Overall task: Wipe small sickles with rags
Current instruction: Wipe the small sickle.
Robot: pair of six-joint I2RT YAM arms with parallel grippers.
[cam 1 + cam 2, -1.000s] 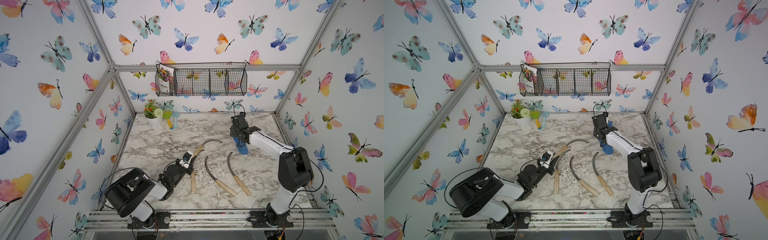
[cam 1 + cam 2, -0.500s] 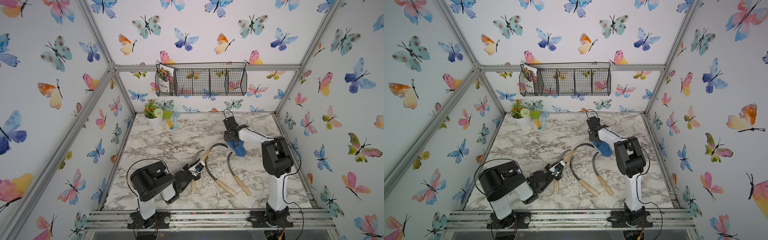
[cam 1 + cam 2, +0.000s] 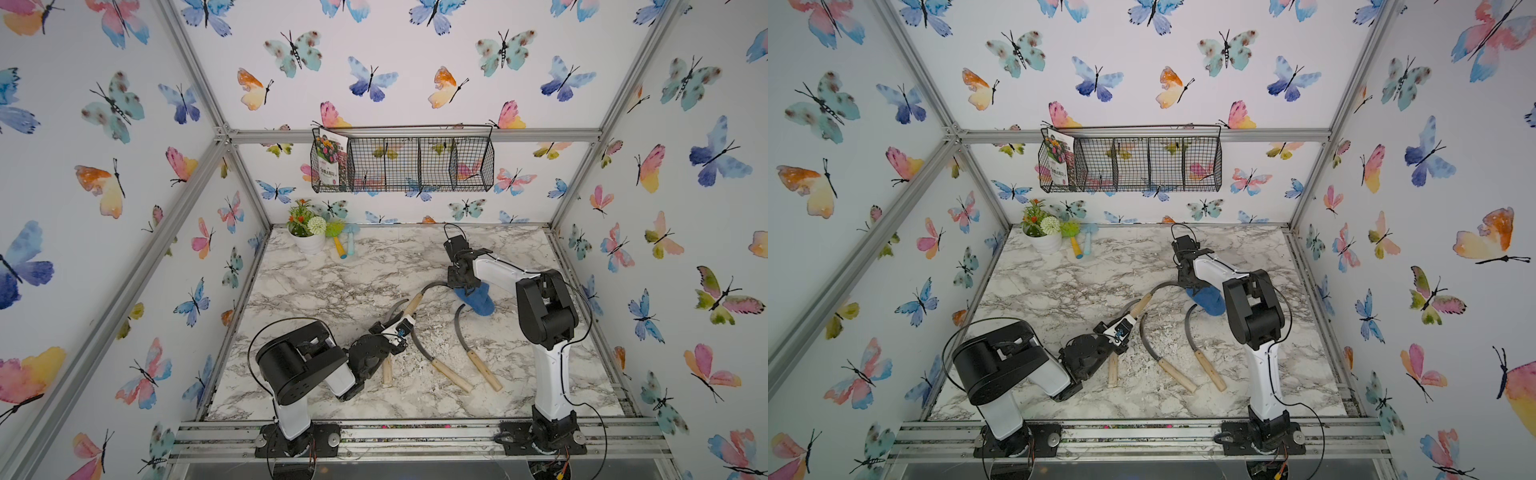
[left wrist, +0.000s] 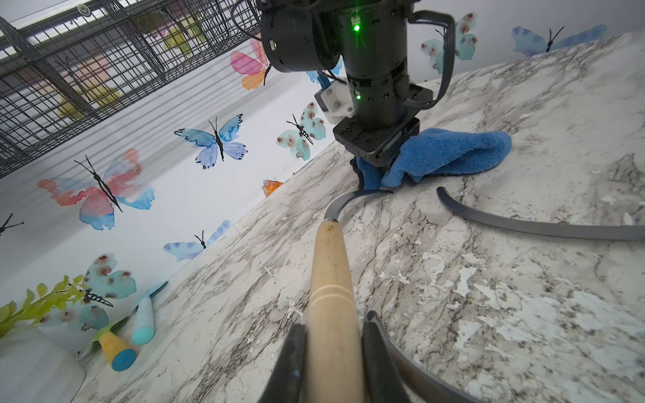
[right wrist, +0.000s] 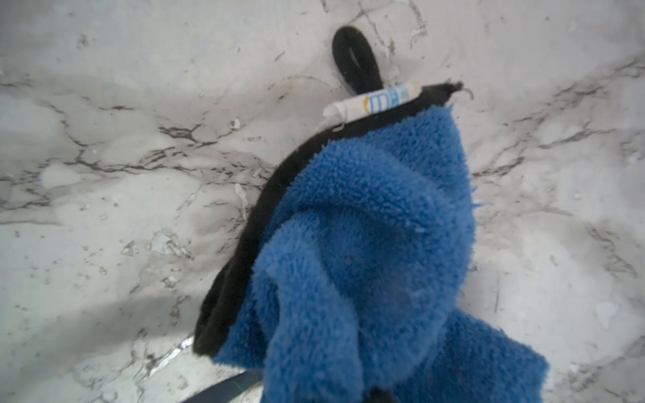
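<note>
There are four sickles: the middle sickle at the centre of the frame, the left sickle just below it to the left, the long sickle at lower centre, and the right sickle beside that. There is one blue rag, right of centre. Two toy tools, the yellow toy and the light-blue toy, sit at the upper left of the counter by one flower pot. One wire basket at upper centre has one paper packet. There are two robot arms: the left arm and the right arm.
</note>
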